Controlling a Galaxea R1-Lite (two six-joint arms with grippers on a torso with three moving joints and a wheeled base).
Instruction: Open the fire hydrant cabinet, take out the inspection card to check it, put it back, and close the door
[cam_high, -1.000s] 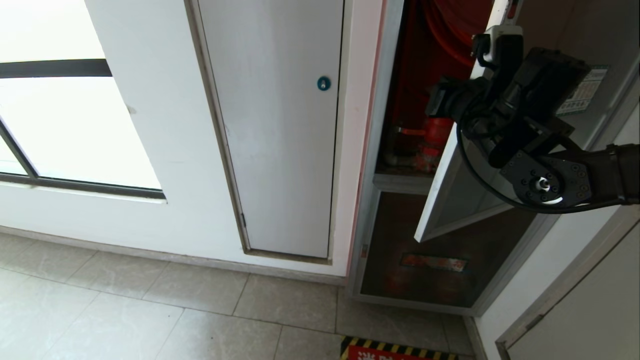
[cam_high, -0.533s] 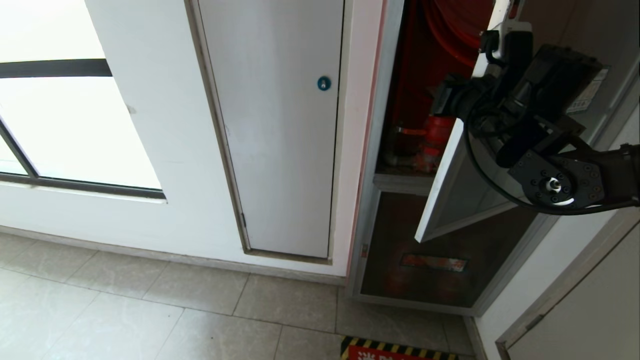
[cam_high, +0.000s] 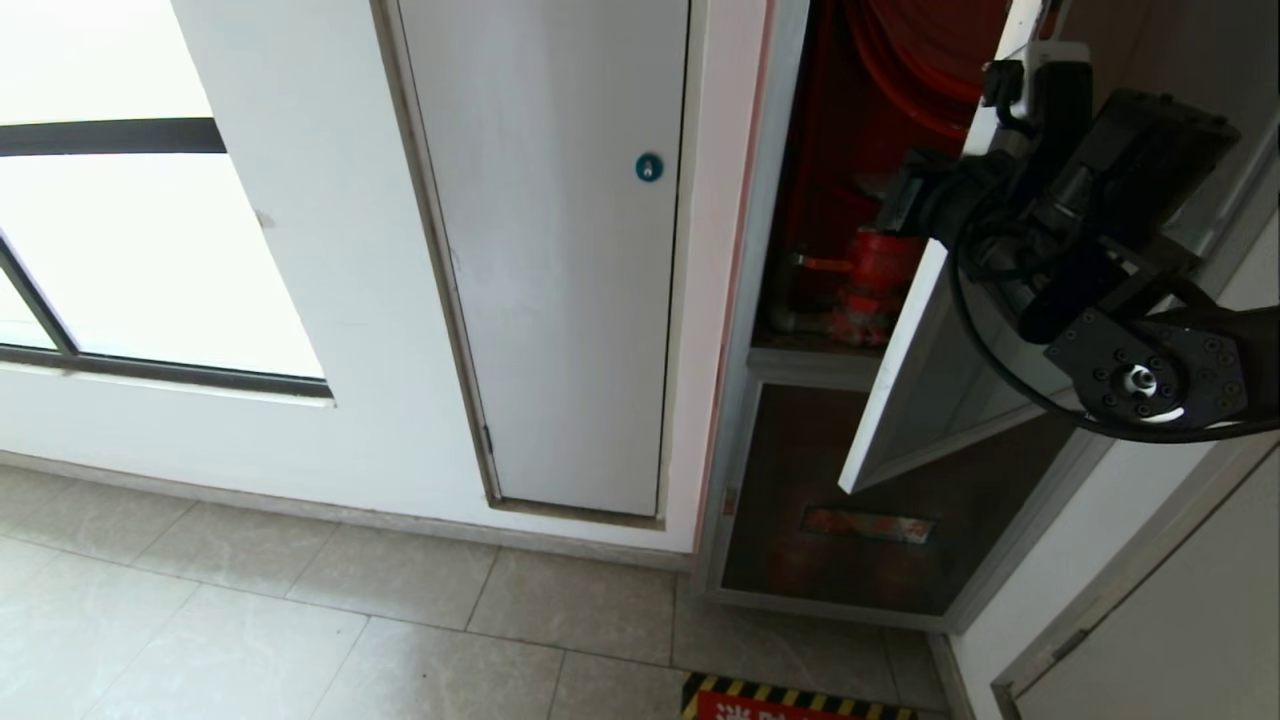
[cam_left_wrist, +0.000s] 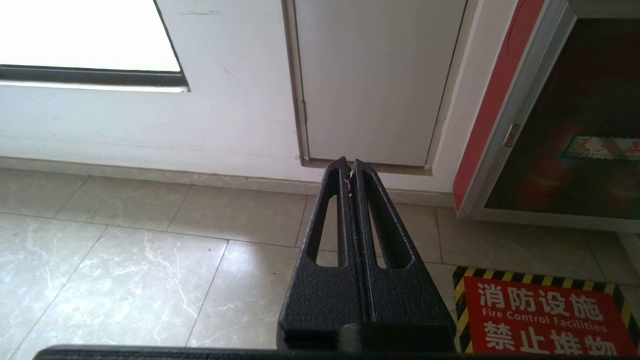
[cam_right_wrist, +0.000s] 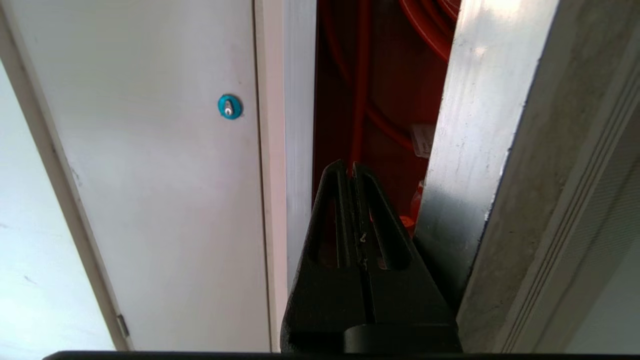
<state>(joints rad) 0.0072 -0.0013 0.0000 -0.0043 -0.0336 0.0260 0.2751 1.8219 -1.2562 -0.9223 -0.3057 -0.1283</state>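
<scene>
Head view high, downward; wrist views closer, sharing white panel (cam_high: 560, 250), perhaps.

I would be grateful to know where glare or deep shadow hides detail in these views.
Head view: the window is blown out white, and the fire hydrant cabinet interior sits in deep shadow. Left wrist view: the window is again overexposed. Right wrist view: the door frame catches bright glare.

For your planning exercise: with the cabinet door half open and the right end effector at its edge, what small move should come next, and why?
Probably keep swinging the door wider: the shut right end effector sits beside its frame, and the gap showing the red valve looks narrow for reaching in.
</scene>
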